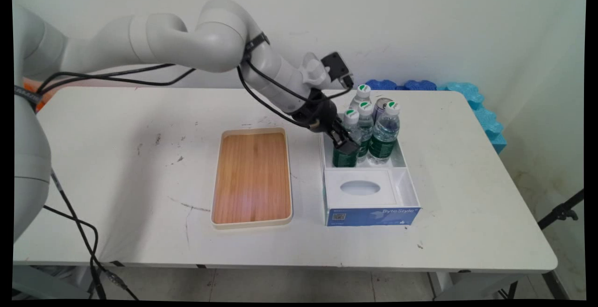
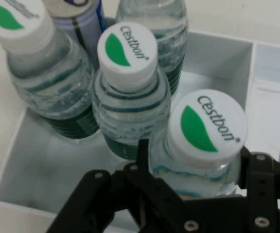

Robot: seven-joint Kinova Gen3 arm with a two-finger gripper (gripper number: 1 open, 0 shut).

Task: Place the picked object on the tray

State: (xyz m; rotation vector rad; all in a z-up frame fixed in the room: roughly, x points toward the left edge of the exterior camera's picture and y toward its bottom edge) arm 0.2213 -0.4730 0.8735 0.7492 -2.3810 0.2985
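A white robot arm reaches down from the left to a white box (image 1: 405, 176) on the worktop (image 1: 467, 181). Its gripper (image 1: 346, 144) sits around the nearest water bottle (image 2: 203, 145), the fingers (image 2: 142, 160) closed on either side of the bottle's shoulder. Three more bottles (image 2: 130, 97) and a can (image 2: 79, 12) stand tightly packed behind it in the box's back compartment. A sound grip here probably means closing squarely below the cap without nudging the neighbours. An empty wooden tray (image 1: 252, 178) lies to the left, well apart. The right finger is largely hidden behind the bottle, and the bottle's base is out of sight.
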